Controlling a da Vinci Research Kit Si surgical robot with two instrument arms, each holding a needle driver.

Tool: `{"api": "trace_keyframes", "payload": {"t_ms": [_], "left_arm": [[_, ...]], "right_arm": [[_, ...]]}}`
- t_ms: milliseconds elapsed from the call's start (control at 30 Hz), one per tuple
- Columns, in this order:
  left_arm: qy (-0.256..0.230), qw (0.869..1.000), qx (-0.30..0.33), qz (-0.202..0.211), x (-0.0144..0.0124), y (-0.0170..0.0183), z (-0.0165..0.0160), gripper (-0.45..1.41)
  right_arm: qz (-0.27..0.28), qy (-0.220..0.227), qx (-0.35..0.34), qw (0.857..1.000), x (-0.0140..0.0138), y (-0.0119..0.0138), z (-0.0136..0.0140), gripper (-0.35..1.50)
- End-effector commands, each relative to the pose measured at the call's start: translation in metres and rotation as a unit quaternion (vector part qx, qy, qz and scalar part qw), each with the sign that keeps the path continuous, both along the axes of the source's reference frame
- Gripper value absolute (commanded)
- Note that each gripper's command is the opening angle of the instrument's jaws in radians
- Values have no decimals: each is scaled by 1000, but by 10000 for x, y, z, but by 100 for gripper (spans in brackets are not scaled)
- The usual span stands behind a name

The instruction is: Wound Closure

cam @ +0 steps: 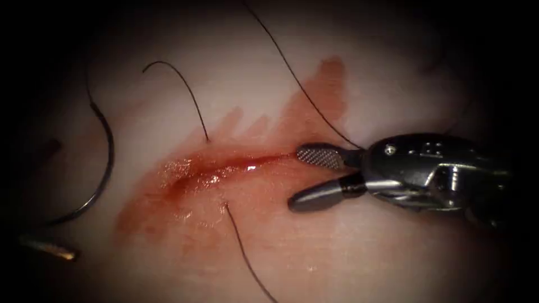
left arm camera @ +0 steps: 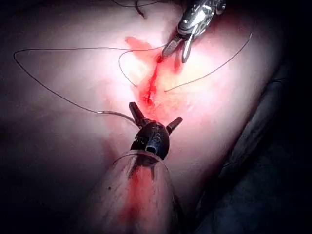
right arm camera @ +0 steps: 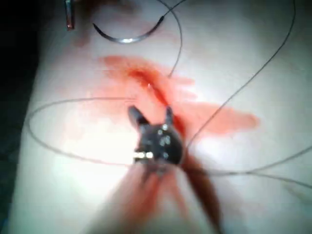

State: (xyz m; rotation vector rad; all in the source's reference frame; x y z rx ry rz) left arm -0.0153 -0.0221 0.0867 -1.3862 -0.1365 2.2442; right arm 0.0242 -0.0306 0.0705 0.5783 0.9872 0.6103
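The cut [cam: 224, 167] runs across the tissue [cam: 348, 258], wet with red fluid. My right tool [cam: 295, 178] hovers at the cut's right end, jaws open and holding nothing; its spread jaws also show in the right wrist view [right arm camera: 149, 111]. The curved needle [cam: 108, 151] lies free on the tissue, left of the cut, not in the tissue. Thread [cam: 193, 104] enters the far edge of the cut and comes out at the near edge [cam: 236, 235]. My left tool [left arm camera: 155, 112] has its jaws open beside one end of the needle [left arm camera: 114, 115], gripping nothing.
A long strand of thread [cam: 303, 90] crosses the red fluid stain and passes behind the right tool. More thread loops wide over the tissue [left arm camera: 44, 87]. The left tool's tip [cam: 48, 248] sits dim at the near left, just below the needle.
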Motion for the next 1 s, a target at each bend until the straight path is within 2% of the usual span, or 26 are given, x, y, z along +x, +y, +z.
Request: {"api": "trace_keyframes", "payload": {"t_ms": [33, 133, 333, 500, 733, 833, 1000], "left_arm": [[1, 1000, 3, -3, -7, -5, 1, 120], [3, 1000, 8, -12, -15, -7, -15, 115], [-21, 1000, 21, 4, -59, -25, -30, 115], [-43, 998, 5, 48, -105, -42, -44, 115], [-37, 990, -40, 128, -163, -62, -58, 115], [-24, 987, -72, 144, -178, -61, -56, 110], [14, 981, -94, 167, -187, -60, -45, 106]], "right_arm": [[-2, -1, 1, 1000, 4, -4, 7, 116], [-4, -2, -3, 1000, 1, -3, 9, 115], [-14, -17, -14, 1000, -1, -4, 17, 113], [-10, -20, -19, 1000, -1, 3, 23, 111], [-5, -24, -21, 999, 2, 13, 29, 111], [-5, -24, -21, 999, 3, 11, 29, 109], [-5, -23, -21, 999, 4, 9, 28, 109]]}}
